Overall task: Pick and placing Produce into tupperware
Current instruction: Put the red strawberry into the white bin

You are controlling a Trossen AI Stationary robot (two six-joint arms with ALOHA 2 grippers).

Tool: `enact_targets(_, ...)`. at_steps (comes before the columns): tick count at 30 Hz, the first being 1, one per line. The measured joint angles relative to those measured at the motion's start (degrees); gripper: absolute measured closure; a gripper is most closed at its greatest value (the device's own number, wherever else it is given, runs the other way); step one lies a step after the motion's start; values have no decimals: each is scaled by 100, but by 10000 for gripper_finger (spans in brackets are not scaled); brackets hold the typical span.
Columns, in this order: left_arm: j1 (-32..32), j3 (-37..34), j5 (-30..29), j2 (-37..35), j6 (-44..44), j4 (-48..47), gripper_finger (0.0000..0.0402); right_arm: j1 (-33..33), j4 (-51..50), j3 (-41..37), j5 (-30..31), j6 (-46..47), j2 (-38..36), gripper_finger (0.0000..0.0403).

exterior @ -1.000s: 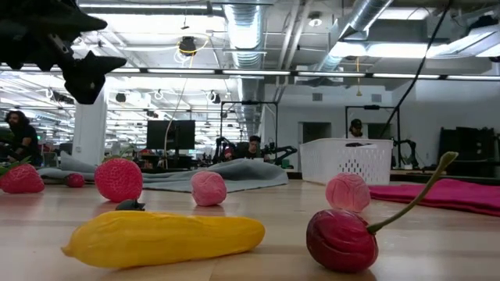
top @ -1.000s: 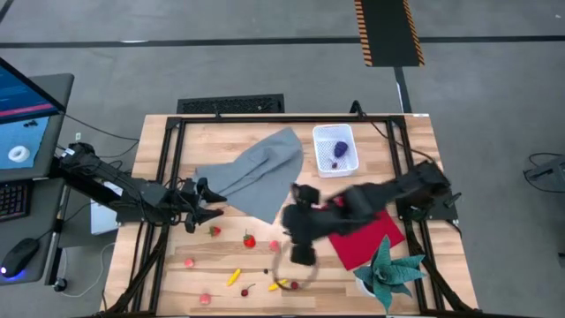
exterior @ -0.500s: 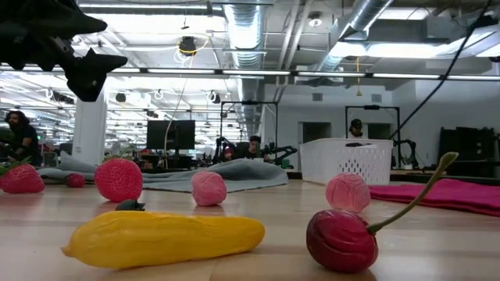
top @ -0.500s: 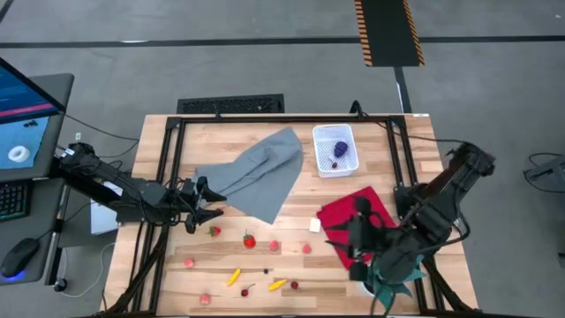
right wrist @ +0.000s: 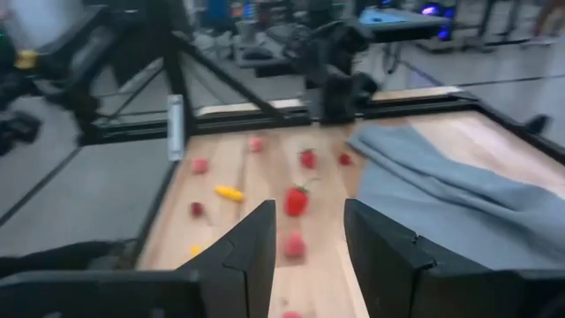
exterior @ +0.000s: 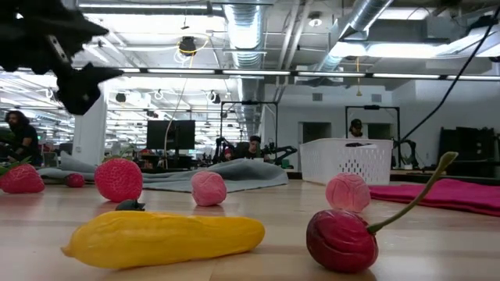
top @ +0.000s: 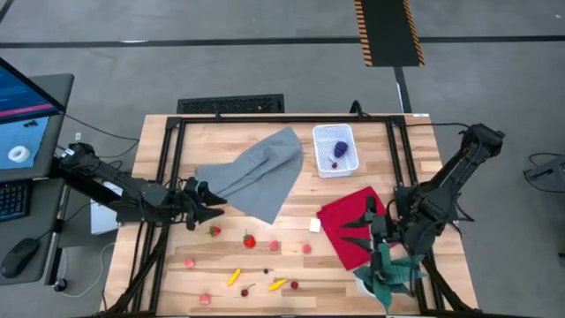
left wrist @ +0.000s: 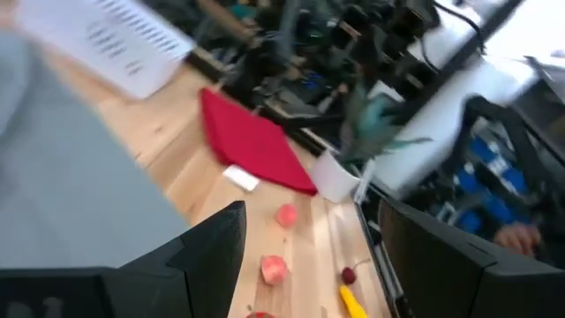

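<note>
Overhead view straight down, low view table-level, both sharing the scattered produce (top: 250, 239).

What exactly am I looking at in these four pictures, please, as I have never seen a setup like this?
This is a two-armed robot at a wooden table. One picture looks straight down from above, one sits at table-top level, and two come from cameras on the arms' wrists.

From above, the left hand is at the edge of a grey cloth; it is open and holds nothing. The right hand is over a red cloth, its fingers apart with nothing between them.

The small white tub near the far edge already holds a purple grape bunch. Tiny toy fruits lie scattered on the near side, such as a strawberry, a yellow piece and a cherry. A green paper plant stands in the near right corner.
</note>
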Motion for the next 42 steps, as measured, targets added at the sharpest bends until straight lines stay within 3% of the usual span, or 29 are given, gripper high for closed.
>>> enact_targets(6,-154,-1,-1260,356,-1387,-697,152,-145,633,-528,134,0,90,244)
enact_targets(11,-447,45,-1631,1163,-1743,-339,152,-143,768,-559,272,-58,110,243)
enact_targets(17,-895,505,-1857,2589,-2224,-238,152,-156,503,-550,456,-127,-48,246)
enact_targets(22,-1079,1117,-1946,3847,-2466,-231,152,-212,-262,-556,325,553,-188,243)
enact_targets(29,-1120,1717,-1945,5249,-2985,-237,152,-214,-321,-847,323,952,-216,246)
enact_targets(42,-1219,2446,-1829,6356,-3087,-212,152,-207,-293,-861,297,927,-216,245)
